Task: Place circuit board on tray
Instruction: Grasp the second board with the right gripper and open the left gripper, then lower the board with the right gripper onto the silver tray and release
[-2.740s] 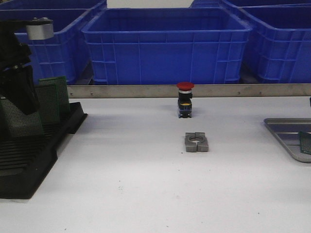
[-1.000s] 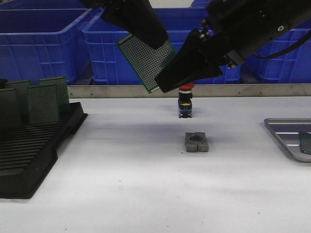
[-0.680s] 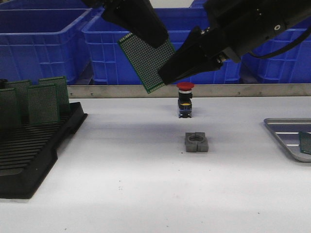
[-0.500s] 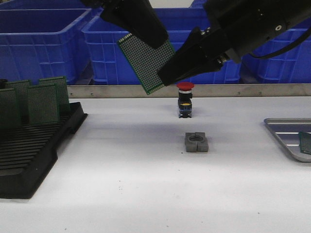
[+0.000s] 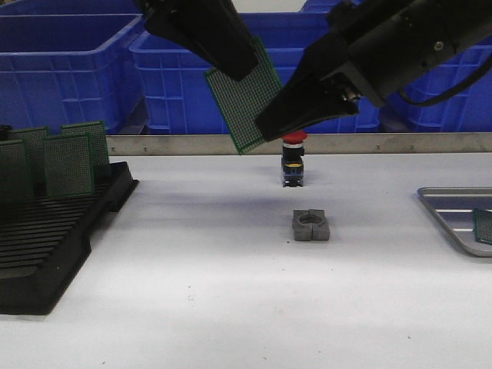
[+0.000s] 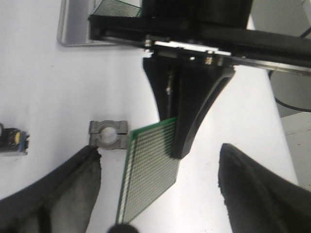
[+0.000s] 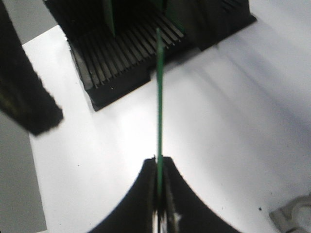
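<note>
Hanging high over the middle of the table, the green circuit board is tilted, near the top centre of the front view. The right gripper pinches the board's lower edge; in the right wrist view its two black fingers are squeezed tight on the thin green edge. The left gripper sits at the board's upper part in the front view. In the left wrist view its two fingers are spread wide, one on each side of the board, not touching it, so it has let go.

The tray lies at the right edge of the front view, well apart from the held board. A small green piece already lies in it.

Below the board stand a red push button and a grey metal clamp block. The black rack with more green boards is at the left. Blue crates line the back.
</note>
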{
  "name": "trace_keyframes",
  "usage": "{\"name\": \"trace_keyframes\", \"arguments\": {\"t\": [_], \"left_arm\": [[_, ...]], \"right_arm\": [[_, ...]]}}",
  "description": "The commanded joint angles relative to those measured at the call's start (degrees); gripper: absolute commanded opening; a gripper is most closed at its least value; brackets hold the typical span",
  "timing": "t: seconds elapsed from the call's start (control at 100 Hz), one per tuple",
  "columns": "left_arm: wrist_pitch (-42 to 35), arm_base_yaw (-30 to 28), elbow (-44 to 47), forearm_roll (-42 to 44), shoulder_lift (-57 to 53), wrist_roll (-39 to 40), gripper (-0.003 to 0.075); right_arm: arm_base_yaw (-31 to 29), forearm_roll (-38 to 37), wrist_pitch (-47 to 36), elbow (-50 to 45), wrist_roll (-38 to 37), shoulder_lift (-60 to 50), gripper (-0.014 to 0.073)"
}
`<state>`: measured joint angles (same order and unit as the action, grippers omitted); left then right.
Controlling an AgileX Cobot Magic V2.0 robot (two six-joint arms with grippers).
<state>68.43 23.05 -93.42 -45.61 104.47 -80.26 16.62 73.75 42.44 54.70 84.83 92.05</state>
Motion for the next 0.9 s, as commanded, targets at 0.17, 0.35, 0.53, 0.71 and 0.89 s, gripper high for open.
{"name": "trace_keyframes", "arguments": {"t": [0.17, 0.35, 0.53, 0.71, 0.89], "left_arm": [[-1.65, -3.7, -1.76, -3.08, -3.01, 0.83, 0.0482], [-1.65, -4.05, -1.76, -3.08, -3.01, 0.83, 0.0482], [-1.65, -4.05, -1.76, -3.08, -3.01, 0.83, 0.0482], [-1.21, -4.05, -1.76, -3.12, -3.01, 0.83, 0.0482], [-1.12, -4.05, -1.76, -3.21, -3.01, 0.83, 0.0482]], "right_arm": [[-5.56, 1.39, -2.38, -4.83, -10.93, -2.11, -0.0068], [-15.0, 1.39, -2.69, -6.37, -15.75, -2.11, -0.0068], [-24.57, 1.39, -5.39, -6.52, -15.75, -1.41, -0.0068], [-32.39, 1.5, -8.05, -6.52, -18.48, 0.34, -0.0068], [-37.97, 1.5, -9.24, -6.52, -20.75, 1.88, -0.005]]}}
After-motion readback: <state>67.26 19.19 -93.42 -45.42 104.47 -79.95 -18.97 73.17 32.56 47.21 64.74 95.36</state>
